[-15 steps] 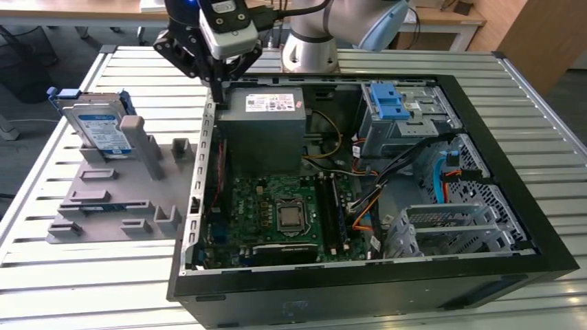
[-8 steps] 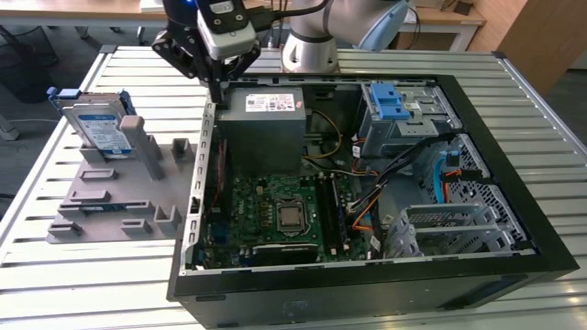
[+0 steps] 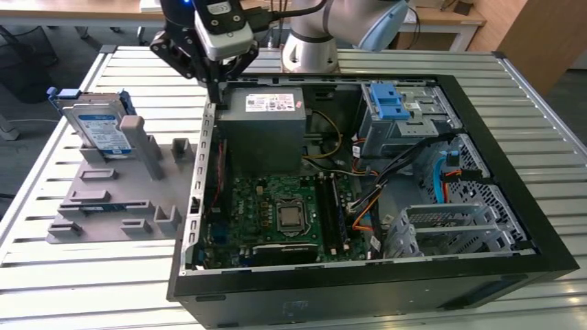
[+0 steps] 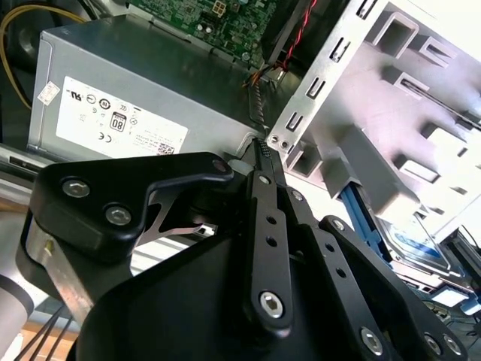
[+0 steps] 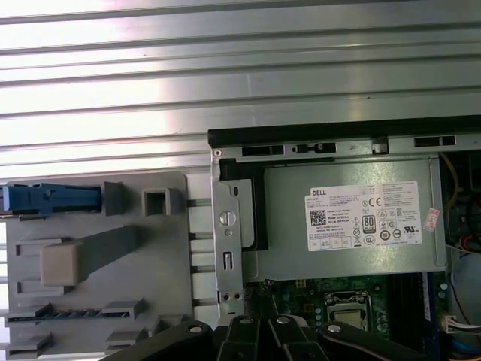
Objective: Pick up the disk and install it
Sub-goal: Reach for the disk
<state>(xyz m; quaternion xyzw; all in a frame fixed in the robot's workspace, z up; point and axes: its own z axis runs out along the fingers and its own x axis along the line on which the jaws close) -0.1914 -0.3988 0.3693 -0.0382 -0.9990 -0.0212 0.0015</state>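
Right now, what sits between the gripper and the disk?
In the exterior view, the grey fixture's upright post and bare table slats lie between the gripper and the disk.

A robotics lab or workshop: an open computer case (image 3: 367, 297) on a slatted metal bench (image 3: 92, 289), desks (image 3: 447, 19) behind.

I see the grey fixture (image 5: 98, 256) on the slatted table (image 5: 225, 75) just beside the open computer case (image 5: 338, 138), holding the disk (image 5: 49, 199) edge-on, while the stickered power supply (image 5: 285, 241) adjoins the motherboard (image 5: 301, 297).
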